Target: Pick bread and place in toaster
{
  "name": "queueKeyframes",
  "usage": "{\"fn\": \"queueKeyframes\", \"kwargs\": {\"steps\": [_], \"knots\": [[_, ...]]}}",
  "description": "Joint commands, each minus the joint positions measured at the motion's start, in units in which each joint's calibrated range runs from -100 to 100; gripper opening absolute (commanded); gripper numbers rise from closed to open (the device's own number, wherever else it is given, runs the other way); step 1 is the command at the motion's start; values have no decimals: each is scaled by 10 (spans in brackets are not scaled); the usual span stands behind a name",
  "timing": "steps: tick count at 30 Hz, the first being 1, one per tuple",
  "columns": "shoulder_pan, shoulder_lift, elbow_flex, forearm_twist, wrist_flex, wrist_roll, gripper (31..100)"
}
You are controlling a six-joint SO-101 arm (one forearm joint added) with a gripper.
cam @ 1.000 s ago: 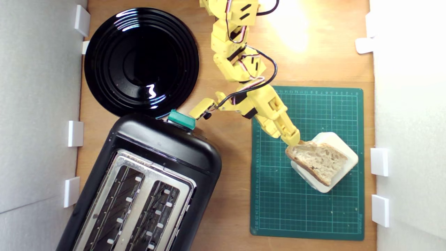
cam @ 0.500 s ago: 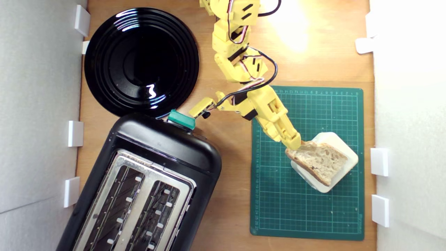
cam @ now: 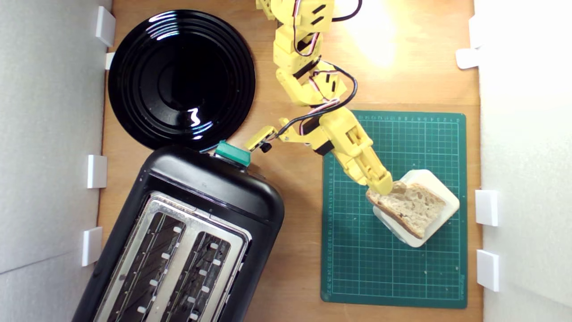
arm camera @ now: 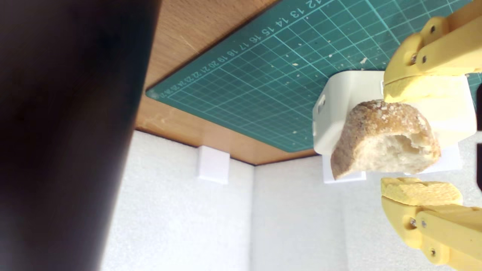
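Note:
The bread (cam: 409,205), a wedge of pale crumb with brown crust, lies on a cream block (cam: 452,208) on the green mat. My yellow gripper (cam: 384,183) is at the bread's crusty end nearest the arm. In the wrist view the gripper (arm camera: 388,139) is open, with one fingertip (arm camera: 414,88) against the crust and the other fingertip (arm camera: 418,192) a small gap away from the bread (arm camera: 384,145). The black toaster (cam: 210,188) with its silver slotted top and green lever knob (cam: 232,154) stands at the exterior view's lower left. It fills one side of the wrist view as a dark blur (arm camera: 56,131).
A round black plate (cam: 181,78) lies beyond the toaster at the exterior view's upper left. The green cutting mat (cam: 393,268) covers the right part of the wooden table. White foam walls with small white blocks (cam: 487,208) border both sides.
The gripper has edged toward the exterior view's right and its tips now overlap the bread's end. The bread and block have not moved.

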Motion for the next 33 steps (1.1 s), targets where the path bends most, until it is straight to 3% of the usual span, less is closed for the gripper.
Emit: {"fn": "queueKeyframes", "kwargs": {"steps": [1,30,33], "knots": [[-8,-3,-24,-9,-19,2,788],[-36,37,-54,-13,-17,5,788],[-39,58,-73,-40,-17,5,788]]}}
